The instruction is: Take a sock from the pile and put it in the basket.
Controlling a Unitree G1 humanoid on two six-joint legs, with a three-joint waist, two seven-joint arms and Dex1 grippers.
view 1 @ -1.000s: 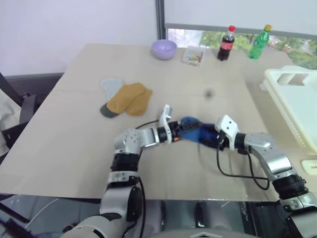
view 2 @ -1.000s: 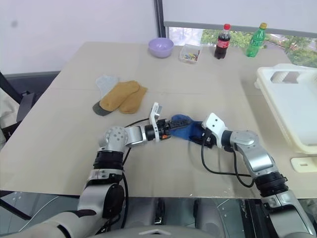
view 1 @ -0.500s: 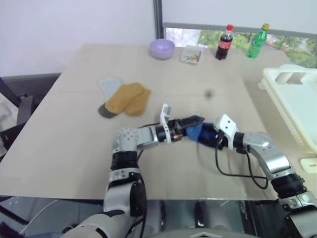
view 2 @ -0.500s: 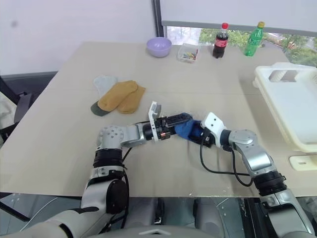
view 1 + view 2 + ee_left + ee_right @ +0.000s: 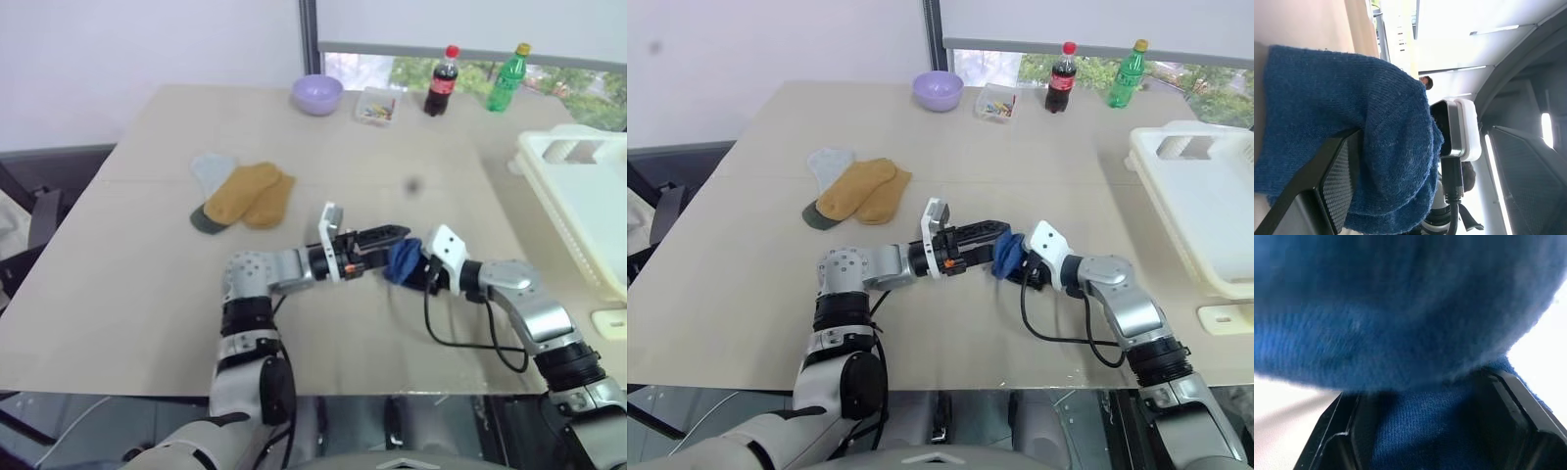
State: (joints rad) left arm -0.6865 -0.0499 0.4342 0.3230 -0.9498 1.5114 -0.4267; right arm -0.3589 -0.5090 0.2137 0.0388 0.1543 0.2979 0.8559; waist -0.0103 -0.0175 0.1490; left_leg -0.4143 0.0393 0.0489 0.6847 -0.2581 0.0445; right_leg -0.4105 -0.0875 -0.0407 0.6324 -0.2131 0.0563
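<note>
Since the earlier frame, the left gripper (image 5: 397, 233) has been rising slightly off the table (image 5: 137, 284) and rolling, and the blue sock (image 5: 403, 260) has been bunching from a flat spread into a compact wad.

The left gripper is standing wide open, its 2 fingers pointing level toward the sock; the left wrist view shows 1 finger lying against the fabric without clamping it. The right gripper (image 5: 1019, 266) is holding the blue sock (image 5: 1415, 323), whose knit is filling the space between its 2 fingers.

The step in hand is judged to be a handover: the sock is in the right gripper, with the left open beside it.

The pile (image 5: 240, 194), holding mustard, pale grey and dark grey socks, is lying well apart, farther across the table. The basket (image 5: 588, 211) is standing at the table's right edge, well apart from the sock.

The next move is calling for the right gripper to be opening, with the sock still over the table.
</note>
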